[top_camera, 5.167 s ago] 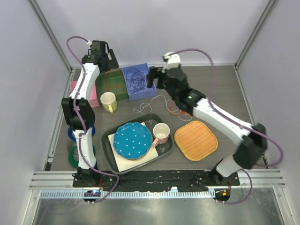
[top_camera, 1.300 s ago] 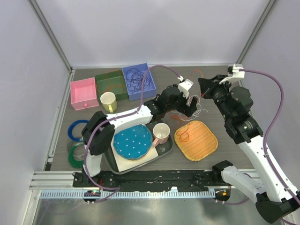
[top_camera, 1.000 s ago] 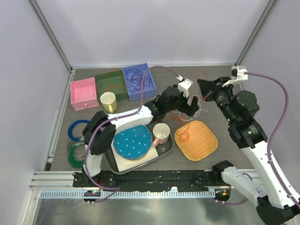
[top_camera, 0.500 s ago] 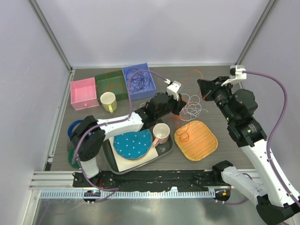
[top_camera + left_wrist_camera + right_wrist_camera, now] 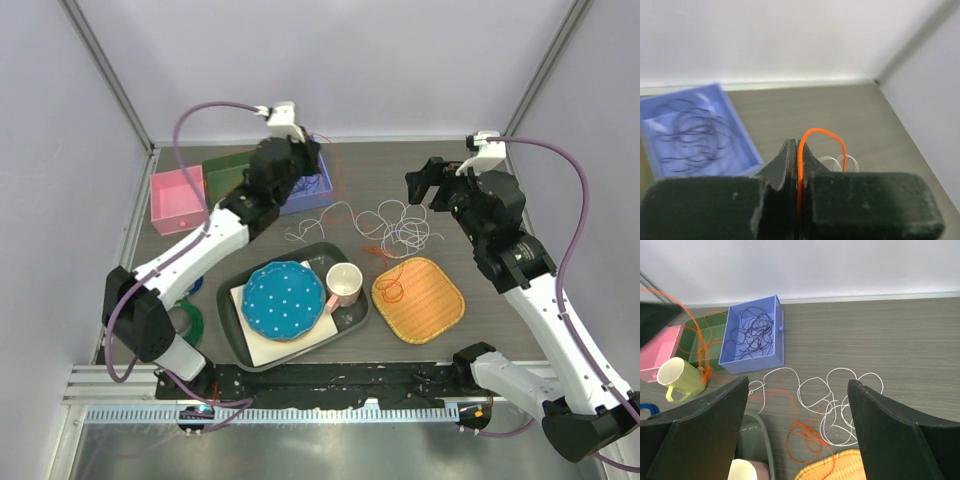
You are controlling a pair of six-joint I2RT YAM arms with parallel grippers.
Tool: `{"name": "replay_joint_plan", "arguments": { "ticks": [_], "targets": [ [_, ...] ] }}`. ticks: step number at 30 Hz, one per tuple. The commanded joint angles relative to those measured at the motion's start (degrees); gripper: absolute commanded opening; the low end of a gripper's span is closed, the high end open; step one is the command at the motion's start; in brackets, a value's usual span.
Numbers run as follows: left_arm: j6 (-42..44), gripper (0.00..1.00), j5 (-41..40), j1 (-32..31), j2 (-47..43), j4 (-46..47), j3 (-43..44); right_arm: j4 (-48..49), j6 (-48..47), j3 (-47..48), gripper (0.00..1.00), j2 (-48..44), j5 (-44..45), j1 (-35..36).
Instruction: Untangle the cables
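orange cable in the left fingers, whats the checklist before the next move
1. left gripper shut on the orange cable: ok, the strand is pinched between the fingers.
2. orange cable free of the white cable: cannot tell, orange loops lie against it beside the mat.
3. right gripper open and empty: ok.
4. hanging orange strand clear of the yellow mug: cannot tell, it drops close by the mug and is blurred.
5. purple cables contained in the blue box: ok.
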Motion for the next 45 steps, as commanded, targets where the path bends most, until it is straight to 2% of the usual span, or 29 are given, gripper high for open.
{"name": "replay_joint_plan", "arguments": {
  "ticks": [1,7,13,16,20,23,25,26,28,29,31,33,35,36,37,39,40,42,45],
  "targets": [
    [-0.92,0.0,-3.87,6.54,-5.68,-6.71,4.35,2.37,-1.3,2.14,0.86,-1.22,1.35,0.17],
    [-0.22,0.0,-6.33,16.91,-6.39,-15.23,14.54,2.2,-1.3,2.22,0.86,-1.13,1.18,0.17],
    [-2.59,0.0,-2.48,27.2,-2.8,-23.4,28.34,2.72,-1.47,2.05,0.86,-1.13,1.97,0.17],
    [-3.73,0.0,0.78,29.93,-0.95,-25.52,34.58,3.25,-1.65,1.7,0.86,-1.13,1.97,0.17],
    [-1.36,0.0,-1.76,30.64,1.77,-28.5,43.26,3.25,-1.91,1.79,0.86,-0.86,2.06,0.17],
    [-2.41,0.0,1.73,31.44,2.66,-30.88,46.54,5.18,-2.61,0.91,0.86,-0.69,0.05,0.17],
    [-3.29,0.0,7.97,31.44,2.22,-30.28,45.76,8.25,-5.15,0.12,0.86,-0.34,-4.42,0.17],
    [-4.16,0.0,10.25,31.44,2.05,-29.84,44.37,9.3,-7.69,-0.75,0.86,0.53,-13.84,0.17],
    [-5.57,0.0,15.78,31.44,1.61,-28.61,43.04,12.73,-17.43,-2.16,0.86,1.85,-27.23,0.17],
    [-6.54,0.0,18.94,31.44,1.69,-28.25,42.08,13.96,-20.08,-4.0,0.86,2.64,-39.04,0.17],
    [-7.68,0.0,24.39,31.35,2.22,-28.16,41.89,17.92,-26.22,-5.68,0.84,5.45,-48.09,0.17],
    [-8.47,0.0,27.05,31.17,2.57,-28.34,41.72,20.81,-28.97,-7.0,0.83,8.52,-53.12,0.17],
    [-8.65,0.0,29.94,31.0,1.87,-27.46,40.05,22.67,-26.89,-6.57,0.84,11.07,-48.94,0.17],
    [-8.48,0.0,30.31,30.82,1.26,-26.94,39.0,22.67,-25.31,-5.61,0.84,12.57,-41.35,0.17],
    [-8.22,0.0,30.58,30.73,-0.05,-25.71,36.55,21.63,-23.73,-4.03,0.84,16.24,-37.53,0.17],
    [-7.86,0.0,30.49,30.47,-1.99,-23.95,33.38,15.16,-17.67,2.46,0.84,20.47,-26.93,0.17],
    [-7.95,0.0,30.4,30.56,-2.95,-21.77,29.62,13.2,-14.86,4.75,0.84,25.28,-24.42,0.17],
    [-8.04,0.0,30.14,30.56,-5.68,-19.47,26.26,10.21,-10.18,8.37,0.81,29.7,-22.73,0.17],
    [-7.87,0.0,29.44,30.47,-8.23,-16.74,21.77,13.42,-7.98,7.24,0.78,36.65,-27.72,0.09]
  ]
}}
